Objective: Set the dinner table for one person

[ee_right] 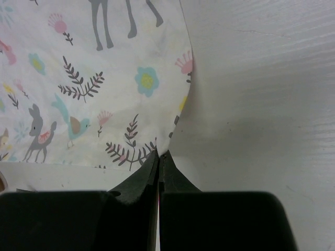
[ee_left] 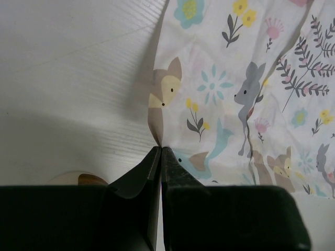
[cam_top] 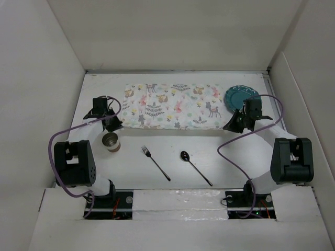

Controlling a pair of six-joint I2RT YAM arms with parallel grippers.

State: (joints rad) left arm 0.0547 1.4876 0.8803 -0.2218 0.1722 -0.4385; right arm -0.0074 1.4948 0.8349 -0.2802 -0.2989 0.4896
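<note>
The large plain white matte dinner table (cam_top: 131, 170) fills the floor of the white-walled enclosure, seen from above, with the arm bases at its 6 o'clock edge. Toward 12 o'clock lies a rectangular pale cloth placemat (cam_top: 175, 106) printed with animals and leaves, its long sides running from 9 to 3.

The left gripper (cam_top: 120, 126) is at the mat's 7 o'clock corner. In the left wrist view its black fingers (ee_left: 141, 175) are pressed together on that corner, the cloth puckered into a fold at their tips. The right gripper (cam_top: 226, 127) is at the 5 o'clock corner. In the right wrist view it is likewise clenched on the cloth edge (ee_right: 170, 133).

A round teal plate (cam_top: 238, 97) sits just beside the mat's 3 o'clock end, partly behind the right arm. A small round brown-and-white cup (cam_top: 111, 141) stands at 6 o'clock of the left gripper. A dark metal fork (cam_top: 155, 163) and a dark spoon (cam_top: 196, 167) lie apart on bare tabletop, between the arms, each slanting from 11 to 5.
</note>
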